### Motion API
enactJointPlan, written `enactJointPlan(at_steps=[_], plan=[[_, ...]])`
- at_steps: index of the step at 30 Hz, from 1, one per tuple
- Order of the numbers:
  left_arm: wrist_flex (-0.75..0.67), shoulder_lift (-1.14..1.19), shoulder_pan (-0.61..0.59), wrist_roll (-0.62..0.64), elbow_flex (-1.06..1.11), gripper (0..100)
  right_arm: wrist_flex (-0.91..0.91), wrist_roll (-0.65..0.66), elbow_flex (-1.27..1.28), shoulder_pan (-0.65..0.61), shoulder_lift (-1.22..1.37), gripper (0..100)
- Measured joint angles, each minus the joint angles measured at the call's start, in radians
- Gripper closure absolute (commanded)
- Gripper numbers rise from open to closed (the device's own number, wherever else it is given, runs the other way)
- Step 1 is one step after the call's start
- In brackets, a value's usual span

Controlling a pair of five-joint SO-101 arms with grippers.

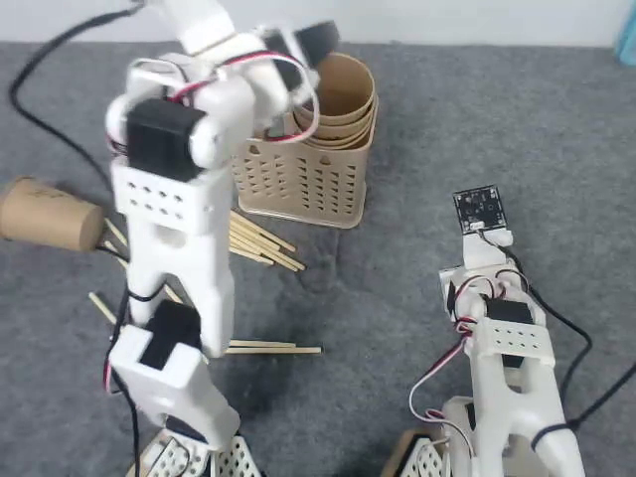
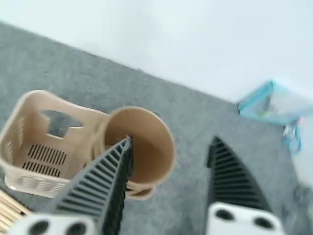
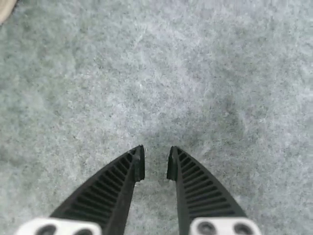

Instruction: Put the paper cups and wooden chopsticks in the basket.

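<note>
Left gripper (image 2: pixel 171 142), spread wide, hovers over nested tan paper cups (image 2: pixel 146 147) in basket (image 2: pixel 29 147).

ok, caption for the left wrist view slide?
Left gripper open over stacked paper cups in the beige basket, grey carpet around.

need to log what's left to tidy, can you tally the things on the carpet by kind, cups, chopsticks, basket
basket: 1
cup stack in the basket: 1
loose paper cup on the carpet: 1
chopsticks: several, partly behind the left arm, no firm count
total counted: 3
</note>
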Motion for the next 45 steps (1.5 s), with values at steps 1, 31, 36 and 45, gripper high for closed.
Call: enactJointPlan(at_steps=[1,31,36,45], plan=[[0.008,0.0,0.026,-0.044,0.0,100,0.0,0.0,0.0,0.0,0.0,90.8],[-0.888,-0.548,0.104,-0.27,1.247,99,0.0,0.0,0.015,-0.002,0.0,90.8],[-1.142,-0.548,0.098,-0.27,1.452,99,0.0,0.0,0.015,-0.002,0.0,90.8],[-1.204,-0.572,0.1,-0.278,1.626,99,0.0,0.0,0.015,-0.002,0.0,90.8]])
